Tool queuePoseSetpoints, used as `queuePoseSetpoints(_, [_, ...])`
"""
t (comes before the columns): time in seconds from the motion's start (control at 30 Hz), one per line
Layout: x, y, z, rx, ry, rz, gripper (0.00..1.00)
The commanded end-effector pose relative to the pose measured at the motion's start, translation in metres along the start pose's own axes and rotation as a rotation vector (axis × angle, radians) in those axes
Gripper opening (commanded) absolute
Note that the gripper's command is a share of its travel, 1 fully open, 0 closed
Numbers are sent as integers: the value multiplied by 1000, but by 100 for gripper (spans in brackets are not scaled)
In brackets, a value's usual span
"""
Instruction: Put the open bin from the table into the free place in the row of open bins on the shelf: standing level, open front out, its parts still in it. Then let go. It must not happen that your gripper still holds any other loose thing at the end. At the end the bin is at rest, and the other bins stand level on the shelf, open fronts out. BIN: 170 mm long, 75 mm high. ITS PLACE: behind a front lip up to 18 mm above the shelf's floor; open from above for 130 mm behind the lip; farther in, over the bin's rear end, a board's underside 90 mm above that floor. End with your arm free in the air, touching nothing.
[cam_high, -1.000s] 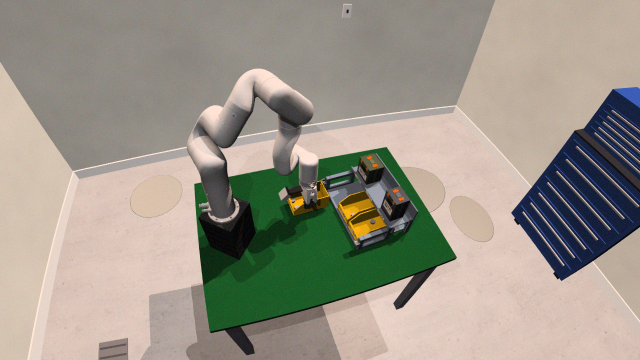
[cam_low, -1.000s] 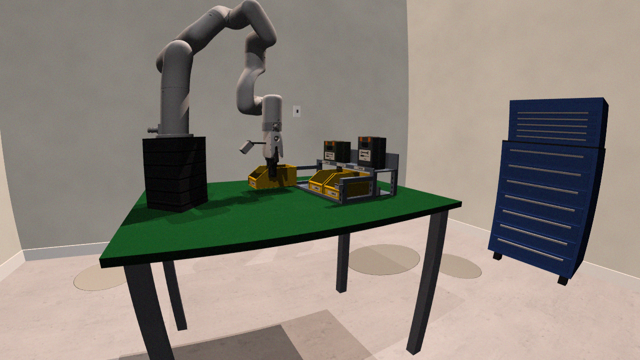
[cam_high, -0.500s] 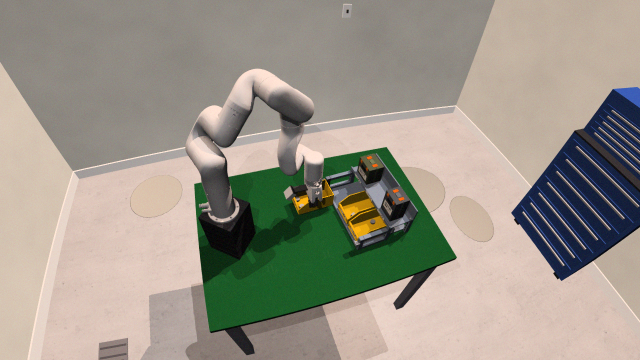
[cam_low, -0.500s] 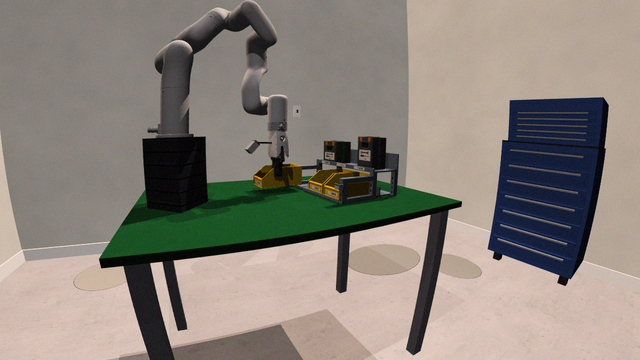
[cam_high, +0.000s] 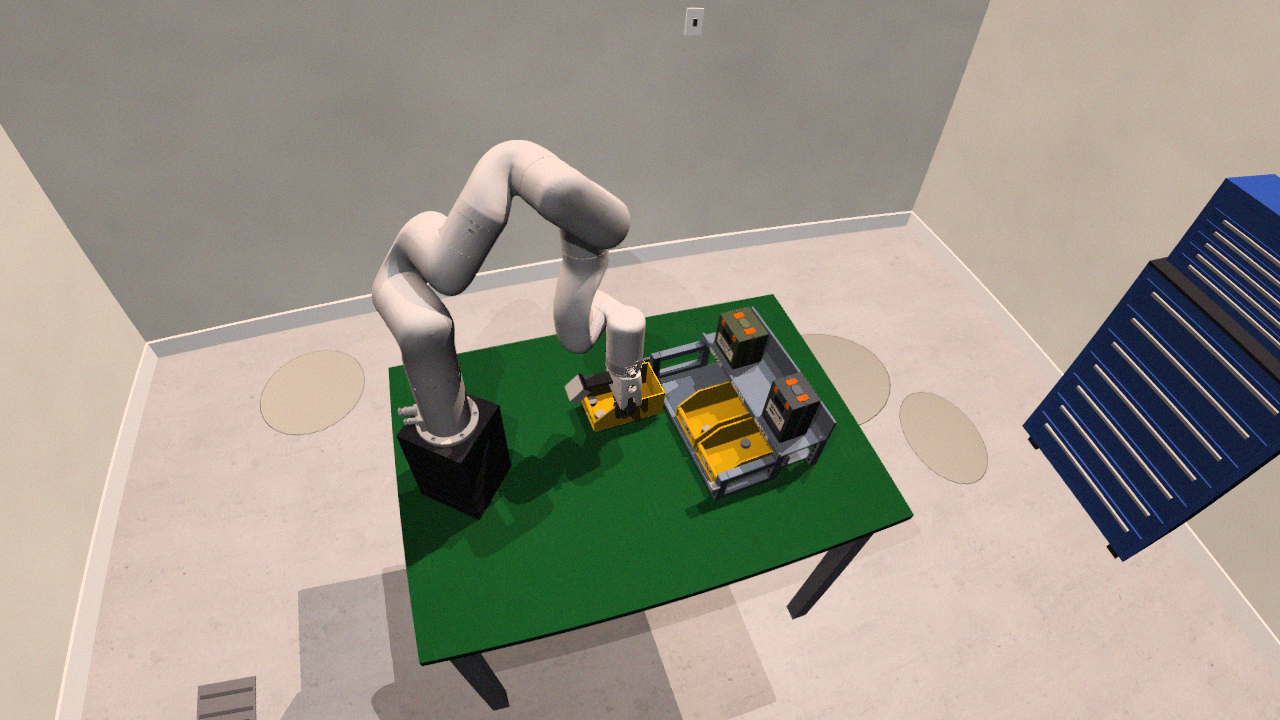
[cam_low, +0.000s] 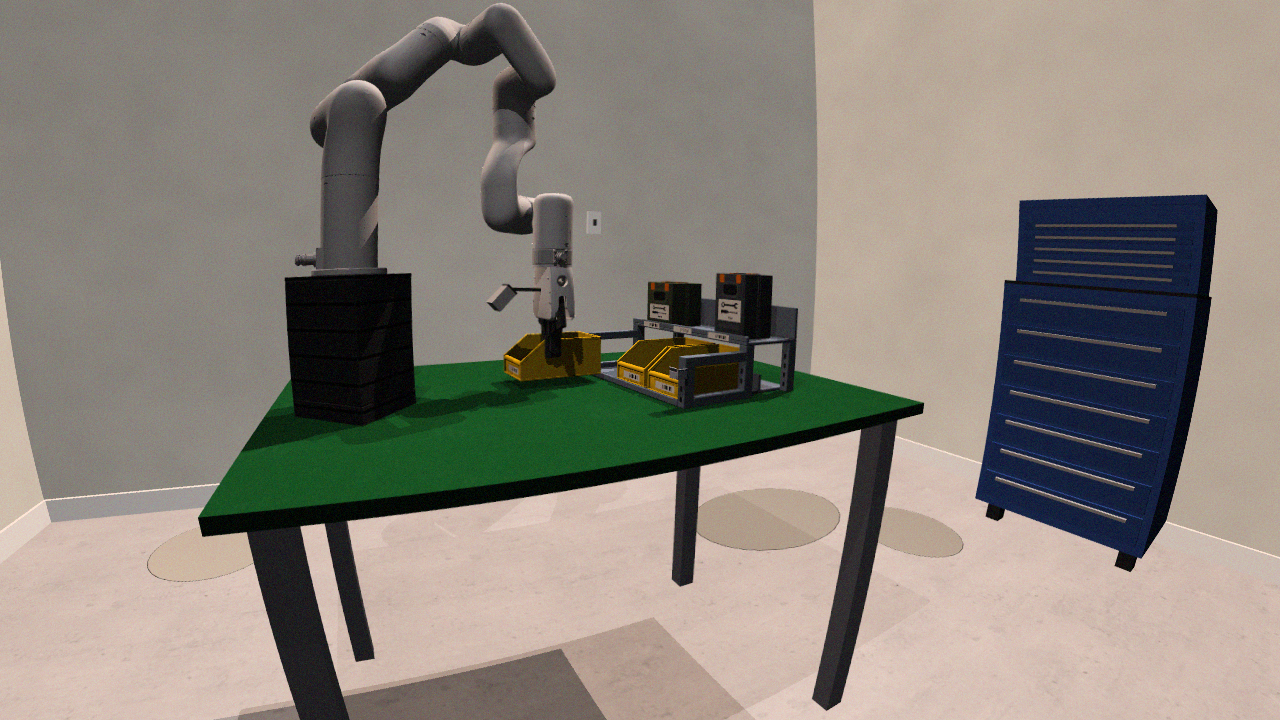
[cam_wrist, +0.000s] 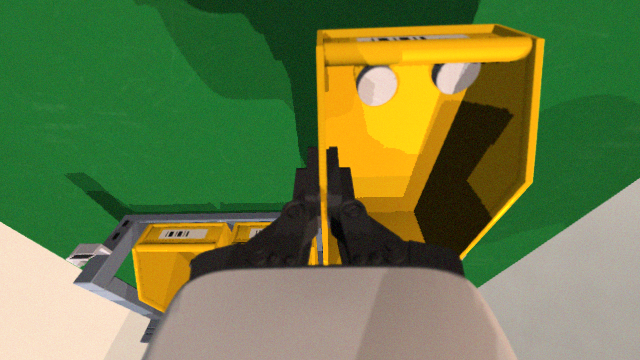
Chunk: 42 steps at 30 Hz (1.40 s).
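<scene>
Beside the grey shelf (cam_high: 696, 454) (cam_low: 684, 394) (cam_wrist: 107, 285), on its robot-facing side, a white arm (cam_high: 483, 201) (cam_low: 514, 98) reaches down; its gripper (cam_high: 629, 410) (cam_low: 554, 349) (cam_wrist: 323, 164) clamps one side wall of a yellow bin (cam_high: 646, 407) (cam_low: 581, 356) (cam_wrist: 385, 125) carrying two pale round parts (cam_wrist: 377, 86).

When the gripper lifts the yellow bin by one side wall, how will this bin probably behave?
The yellow bin looks stiff, its walls straight. Gripped at one side wall, it may tip sideways. The round parts inside could slide.
</scene>
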<state>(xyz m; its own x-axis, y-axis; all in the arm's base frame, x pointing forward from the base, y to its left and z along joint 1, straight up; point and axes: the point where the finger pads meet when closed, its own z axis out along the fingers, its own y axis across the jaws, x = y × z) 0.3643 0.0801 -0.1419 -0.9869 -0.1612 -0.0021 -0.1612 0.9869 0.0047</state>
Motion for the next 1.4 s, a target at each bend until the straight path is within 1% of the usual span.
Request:
queuePoseSetpoints(0.0, [-1,0,0,-1,-6,0,0])
queuePoseSetpoints(0.3, [-1,0,0,-1,-6,0,0])
queuePoseSetpoints(0.47, [8,0,12,-1,-6,0,0])
queuePoseSetpoints(0.87, [8,0,12,-1,-6,0,0])
queuePoseSetpoints(1.03, [15,0,20,-1,-6,0,0])
queuePoseSetpoints(1.37, [15,0,20,-1,-6,0,0])
